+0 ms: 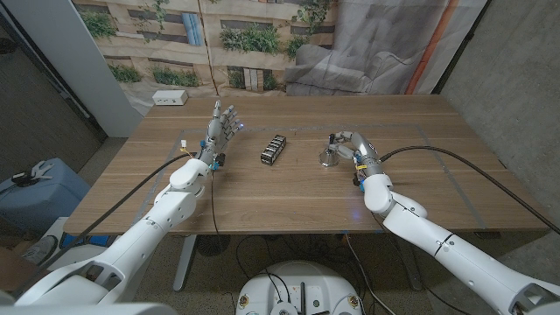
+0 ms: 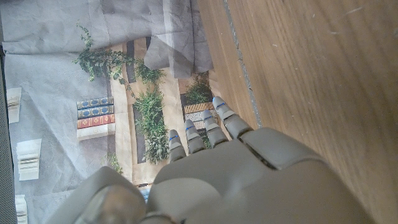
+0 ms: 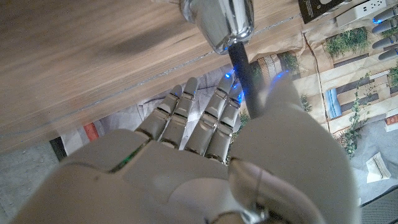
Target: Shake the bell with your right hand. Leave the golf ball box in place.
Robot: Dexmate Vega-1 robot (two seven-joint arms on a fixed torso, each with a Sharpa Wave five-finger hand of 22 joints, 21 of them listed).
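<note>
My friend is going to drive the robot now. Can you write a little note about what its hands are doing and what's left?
Right robot hand: fingers around the bell's black handle; the silver bell stands on the table.
Left robot hand: open, raised, holding nothing.
Golf ball box: mid-table between the hands, untouched.
Done: shook the bell.
Left: let go of it and move the hand away, leaving the box in place.

Overhead head view, two close wrist views
</note>
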